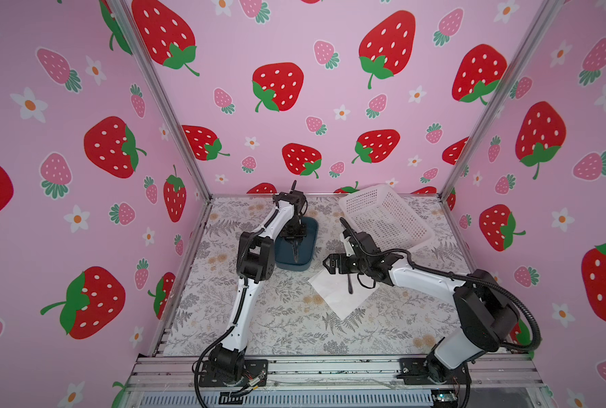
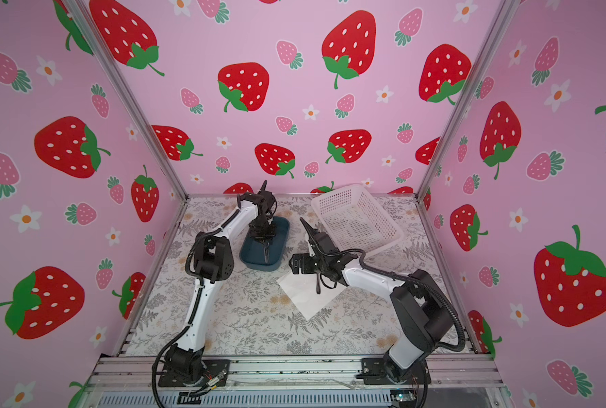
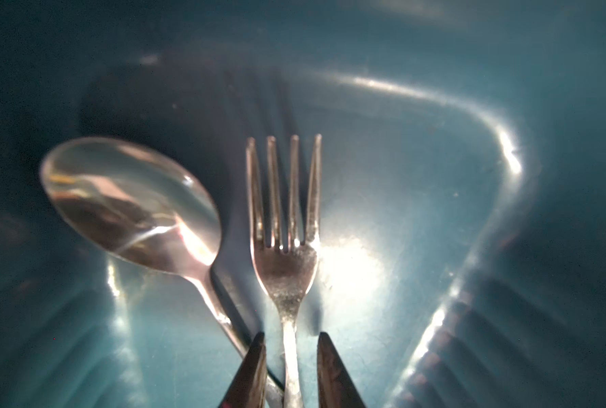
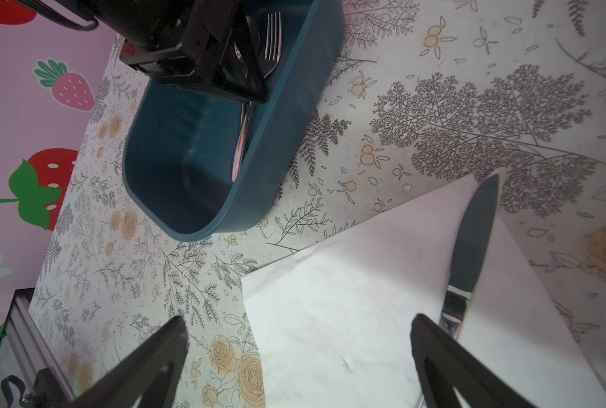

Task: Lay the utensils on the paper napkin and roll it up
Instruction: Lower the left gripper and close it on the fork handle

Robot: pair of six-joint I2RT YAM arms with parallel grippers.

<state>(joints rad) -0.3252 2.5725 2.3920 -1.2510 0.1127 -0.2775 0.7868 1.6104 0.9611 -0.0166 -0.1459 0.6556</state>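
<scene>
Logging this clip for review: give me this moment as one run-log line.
left gripper: open astride fork in tub | right gripper: open over napkin | knife: on napkin | spoon: in tub

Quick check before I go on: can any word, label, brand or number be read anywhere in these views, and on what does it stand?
None: no word, number or brand can be read in any view.
blue tub, white basket, paper napkin: plain, no print.
knife, fork, spoon: no stamp legible; the close view is partly blurred.
walls, table cover: pictures only, strawberries, flowers, ferns.
</scene>
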